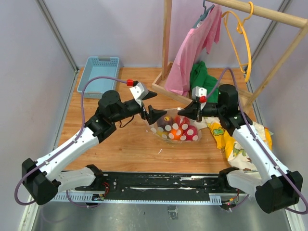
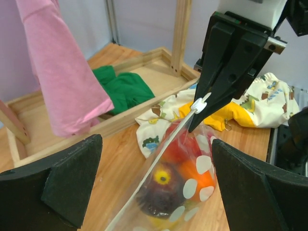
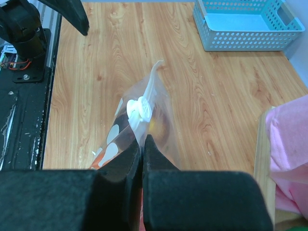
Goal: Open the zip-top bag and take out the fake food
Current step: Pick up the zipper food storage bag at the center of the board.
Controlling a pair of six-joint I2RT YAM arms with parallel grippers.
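The right hand (image 3: 142, 140) is pinched tight on the zip-top bag (image 1: 175, 130) at its white zip strip. The left hand (image 1: 153, 105) gapes wide at the bag's other end, seemingly not touching it. The fake food (image 2: 166, 180) sits inside, on the table (image 1: 125, 147).
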